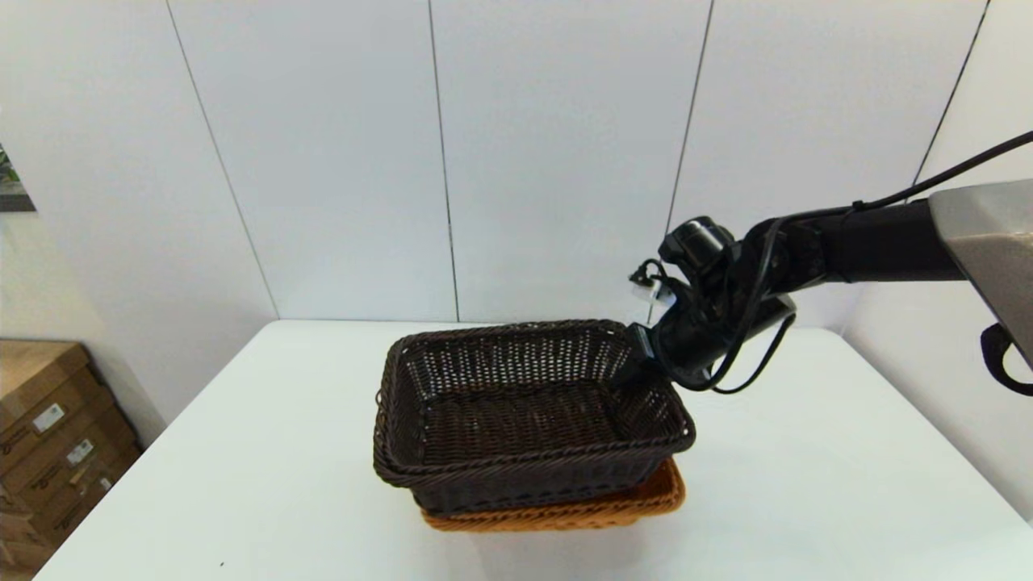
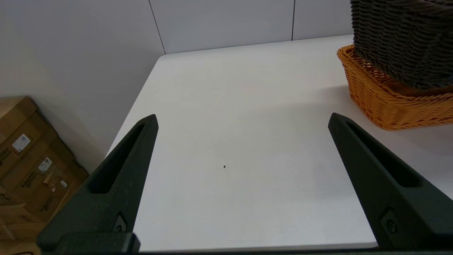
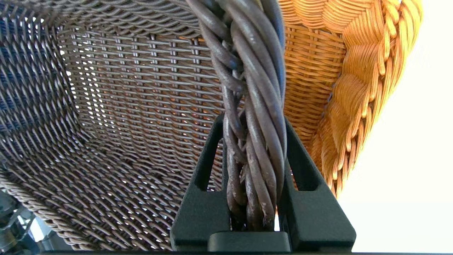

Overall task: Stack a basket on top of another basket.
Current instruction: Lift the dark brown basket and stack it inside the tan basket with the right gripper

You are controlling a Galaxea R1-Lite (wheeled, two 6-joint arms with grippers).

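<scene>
While gripping a rim: the right gripper [image 1: 637, 355] is clamping the braided right-hand rim of the dark brown basket [image 1: 516, 411], its fingers [image 3: 201, 184] pressing on either side of the twisted strands.
Right arm: reaching in from the right of the scene, it is stretching level above the white table [image 1: 807, 468], its wrist bending down toward the basket's far right corner with cables looping beneath.
Dark brown basket: it is sitting atop the orange-tan basket [image 1: 613, 508] near the middle of the table, tilting slightly and overhanging to the left; whether it is fully settled inside is unclear.
Orange-tan basket: it is resting on the table, showing only along its near and right edges in the head view.
Left gripper [image 2: 242, 122]: it is hanging at the table's near left side, well apart from both baskets, its fingers spreading wide and gripping nothing.
Background: cardboard boxes [image 1: 48, 436] are standing on the floor at the far left.
</scene>
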